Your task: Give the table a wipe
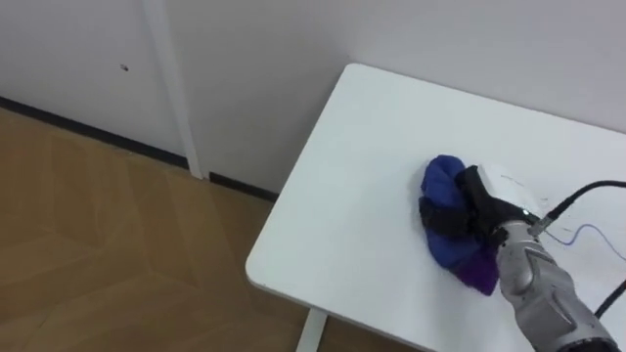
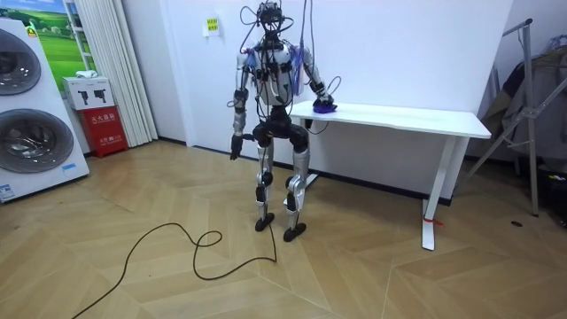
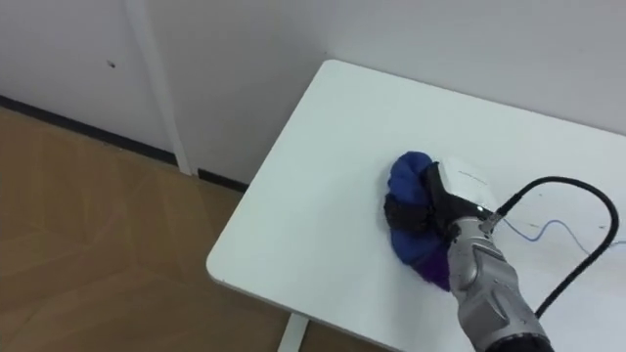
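A crumpled blue and purple cloth [image 1: 448, 184] lies near the left end of the white table [image 1: 342, 205]. My right hand [image 1: 486, 210] comes in from the lower right and rests on top of the cloth, its dark fingers curled down into the folds. In the right eye view the cloth [image 3: 403, 174] sits under the same hand [image 3: 442, 207]. The room view has me standing at the table's [image 2: 399, 115] left end, facing the wall, right arm stretched out to the cloth [image 2: 324, 107]. My left hand [image 2: 235, 149] hangs by my side.
The table's left edge and rounded front corner [image 1: 256, 274] lie close to the cloth, with wooden floor beyond. A white wall runs behind the table. Washing machines [image 2: 27, 115] and a red box [image 2: 104, 128] stand at the room view's left, a metal rack [image 2: 532, 106] at its right.
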